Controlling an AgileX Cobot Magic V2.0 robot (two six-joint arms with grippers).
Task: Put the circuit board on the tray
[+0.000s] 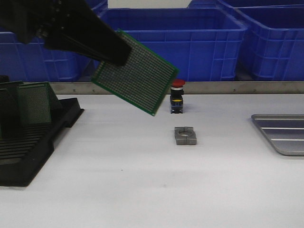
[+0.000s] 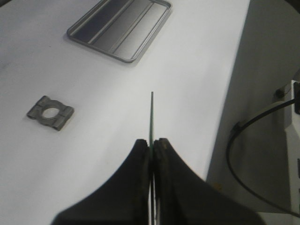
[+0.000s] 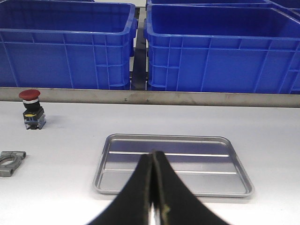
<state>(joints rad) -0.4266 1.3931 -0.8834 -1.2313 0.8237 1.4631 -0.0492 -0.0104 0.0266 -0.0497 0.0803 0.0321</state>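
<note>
- Left tool [image 2: 151, 143] pinches the circuit board [image 1: 135, 72] by one edge, aloft and tilted over the desk [image 1: 142, 190].
- Tray [image 1: 282, 133] lies flat on the desk at 3 o'clock, well apart from the board.
- Right tool [image 3: 153, 161] pressed together, holding nothing, above the tray's near rim.
- Metal clamp block [image 1: 185, 136] and red-capped button switch [image 1: 177, 96] sit between board and tray.

The tray [image 1: 280, 135] is cut off by the front view's right edge.

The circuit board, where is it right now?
In the front view the circuit board hangs tilted above the table's left-centre, clamped in the left end effector, left of the red push button.
</note>
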